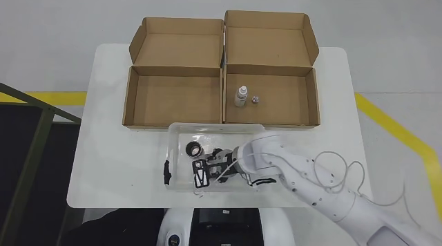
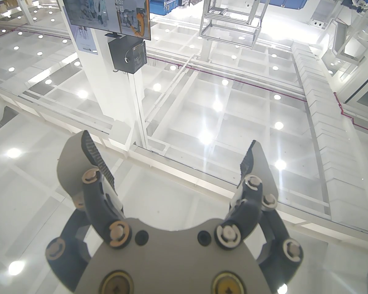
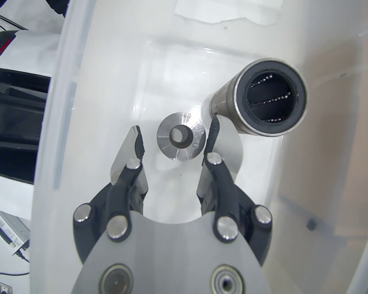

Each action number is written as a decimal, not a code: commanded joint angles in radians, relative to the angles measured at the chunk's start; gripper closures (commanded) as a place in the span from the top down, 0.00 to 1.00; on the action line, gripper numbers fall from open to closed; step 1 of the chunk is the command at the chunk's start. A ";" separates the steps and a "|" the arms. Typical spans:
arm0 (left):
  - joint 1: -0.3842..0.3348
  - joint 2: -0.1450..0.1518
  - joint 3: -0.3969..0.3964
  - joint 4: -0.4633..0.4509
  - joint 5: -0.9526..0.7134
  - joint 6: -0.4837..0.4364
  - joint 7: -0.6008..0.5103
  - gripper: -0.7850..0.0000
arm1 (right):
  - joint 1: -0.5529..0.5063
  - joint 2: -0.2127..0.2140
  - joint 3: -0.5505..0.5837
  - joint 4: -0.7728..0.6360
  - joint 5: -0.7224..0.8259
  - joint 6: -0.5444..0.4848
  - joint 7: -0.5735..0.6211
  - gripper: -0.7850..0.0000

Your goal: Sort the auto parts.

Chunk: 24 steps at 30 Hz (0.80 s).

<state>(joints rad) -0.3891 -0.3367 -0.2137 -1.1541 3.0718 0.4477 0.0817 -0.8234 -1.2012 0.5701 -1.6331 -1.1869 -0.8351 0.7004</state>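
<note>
The step in hand is a pick from the clear plastic bin (image 1: 181, 130), which sits at the near edge of the white table (image 1: 103, 170). The right gripper (image 3: 175, 137) is down inside the bin, its jaws part-open and empty. They straddle a small silver metal disc with a round centre hole (image 3: 181, 138), which lies flat on the bin floor. One pad is at the disc's rim and the other stands a little off it. Just beside stands a silver cylindrical bearing with a black end ring (image 3: 260, 99), upright on its end and very close to the nearer fingertip; I cannot tell whether they touch.

The next move, as I judge it, calls for closing squarely on the disc without catching the bearing. The disc is thin and low, so the grip must be taken close to the floor, then lifted clear of the bin wall.

Beyond the bin stand two open brown cardboard boxes. The one on the robot's right (image 1: 290, 104) already holds a small white bottle-shaped part (image 1: 240, 96) and a tiny metal piece (image 1: 255, 98), while the left one (image 1: 173, 101) holds nothing I can see.

The left gripper (image 2: 169, 137) is spread wide and empty, pointing up at the ceiling.

No marking can be made out on the parts, the bin or the boxes; the signs in the room behind carry print, left unread
</note>
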 commanded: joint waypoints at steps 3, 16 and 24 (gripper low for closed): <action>0.000 0.000 0.000 0.000 0.000 0.000 0.000 1.00 | 0.008 -0.006 -0.005 0.023 -0.012 0.002 -0.018 0.49; 0.000 0.000 0.000 0.000 0.000 0.000 0.000 1.00 | 0.013 -0.019 -0.014 0.060 -0.029 0.000 -0.057 0.40; 0.000 0.000 0.000 0.000 0.000 0.000 0.000 1.00 | 0.015 -0.024 -0.013 0.060 -0.035 -0.008 -0.061 0.00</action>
<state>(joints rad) -0.3891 -0.3367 -0.2137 -1.1541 3.0718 0.4477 0.0817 -0.8079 -1.2250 0.5556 -1.5707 -1.2219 -0.8416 0.6396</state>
